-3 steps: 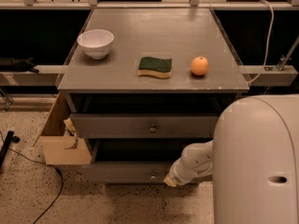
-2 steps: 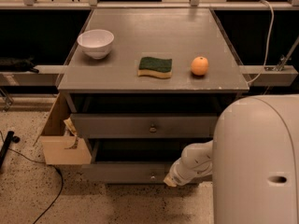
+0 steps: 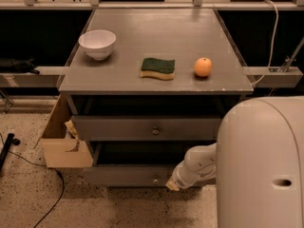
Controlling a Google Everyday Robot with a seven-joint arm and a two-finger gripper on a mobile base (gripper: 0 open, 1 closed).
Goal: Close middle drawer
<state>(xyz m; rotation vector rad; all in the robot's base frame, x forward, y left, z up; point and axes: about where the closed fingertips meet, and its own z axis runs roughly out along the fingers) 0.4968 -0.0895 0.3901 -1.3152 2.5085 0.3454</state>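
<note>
The middle drawer (image 3: 128, 175) is the lower of two grey fronts under the grey table top (image 3: 156, 82). It has a tiny pale knob (image 3: 155, 179) at its centre and a dark gap above it. The upper grey drawer (image 3: 142, 127), with a larger round knob (image 3: 155, 131), sits above it. My gripper (image 3: 174, 184) is at the end of my white arm (image 3: 199, 164). It is low against the front of the middle drawer, just right of the knob.
A white bowl (image 3: 97, 43), a green-and-yellow sponge (image 3: 157, 68) and an orange (image 3: 203, 67) lie on the table top. An open cardboard box (image 3: 64, 148) stands on the floor at the table's left side. My white body (image 3: 263, 165) fills the lower right. A black cable (image 3: 47, 208) runs over the speckled floor.
</note>
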